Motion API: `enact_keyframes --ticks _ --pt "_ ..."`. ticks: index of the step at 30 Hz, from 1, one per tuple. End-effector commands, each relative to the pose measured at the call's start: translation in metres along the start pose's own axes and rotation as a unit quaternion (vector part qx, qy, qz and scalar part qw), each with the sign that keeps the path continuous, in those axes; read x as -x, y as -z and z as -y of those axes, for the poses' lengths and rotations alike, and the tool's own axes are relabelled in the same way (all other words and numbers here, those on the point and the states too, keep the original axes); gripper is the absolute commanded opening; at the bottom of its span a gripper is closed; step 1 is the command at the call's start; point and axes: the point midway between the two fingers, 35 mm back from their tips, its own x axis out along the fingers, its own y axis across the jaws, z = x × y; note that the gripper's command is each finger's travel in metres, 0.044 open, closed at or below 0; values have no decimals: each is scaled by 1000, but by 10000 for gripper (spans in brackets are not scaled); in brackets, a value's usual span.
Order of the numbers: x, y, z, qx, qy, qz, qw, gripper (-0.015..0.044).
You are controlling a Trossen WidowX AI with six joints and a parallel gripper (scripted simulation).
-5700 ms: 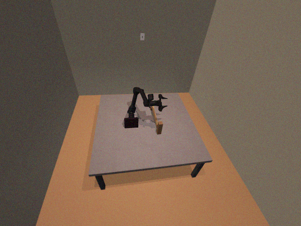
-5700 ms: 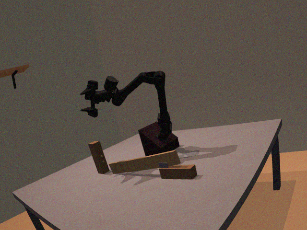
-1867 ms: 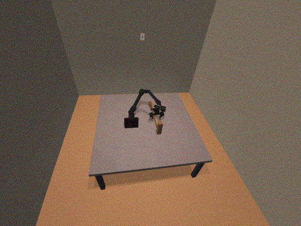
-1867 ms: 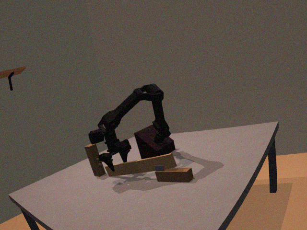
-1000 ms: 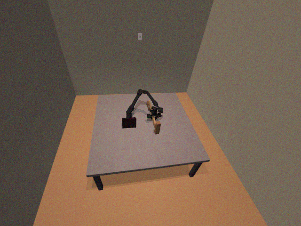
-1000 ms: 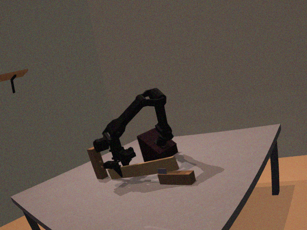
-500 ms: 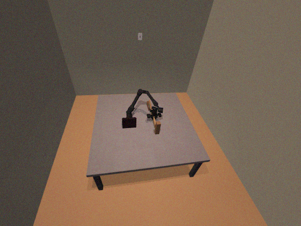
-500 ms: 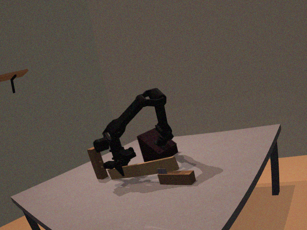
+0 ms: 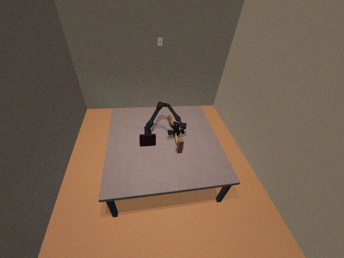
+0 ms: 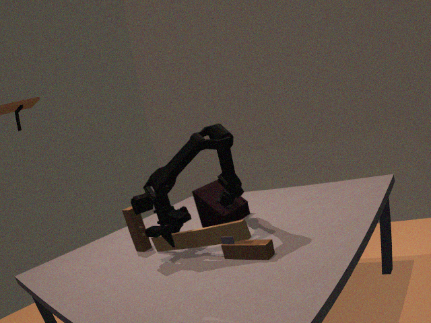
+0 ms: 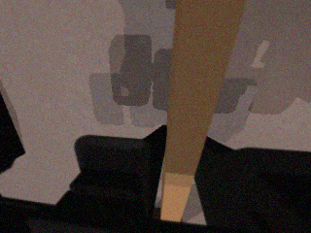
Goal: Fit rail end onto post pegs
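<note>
"Near the foot of the post (image 9: 179, 146) (image 10: 137, 229), what do you have?"

"The rail (image 9: 176, 137) (image 10: 209, 234) (image 11: 201, 73). My gripper (image 9: 175, 134) (image 10: 171, 239) (image 11: 175, 130) is clamped across it, one finger to each side, close to its post end."

"And how does it lie?"

"Tilted. Seen from the exterior view, its left end is low by the table (image 9: 155, 172) (image 10: 313, 215) (image 11: 44, 49), just beside the post and apart from it; its right end is high, by the footboard (image 10: 247, 251). The bracket (image 10: 227, 240) shows there, but I can't tell how well the rail is seated in it."

"Which step is this, then?"

"The grasp, I judge, with the lift next. The pegs (image 10: 141, 227) stand bare on the post's rail side, above the low end, so nothing is fitted."

"So you push left?"

"First I need to raise the low end until the rail is level and its holes face the pegs. Then I'd slide it left, straight along its length, until the end meets the post."

"What worries you?"

"Twisting it, or dragging the other end out of the bracket. If a peg catches the wood, I should ease off and realign. I let go only once it's home."
</note>
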Motion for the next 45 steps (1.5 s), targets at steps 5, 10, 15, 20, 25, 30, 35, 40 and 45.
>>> enact_keyframes --ticks 5,10,15,20,25,30,35,40,45 --pt "6 0 2 3 2 2 1000 0" --pt "8 0 3 3 2 2 1000 0" --pt "11 0 4 3 2 2 1000 0" --pt "13 0 5 3 2 1 1000 0" --pt "16 0 5 3 2 1 1000 0" --pt "18 0 5 3 2 1 1000 0" --pt "21 0 5 3 2 1 1000 0" --pt "23 0 5 3 2 1 1000 0" --pt "26 0 5 3 2 1 1000 0"
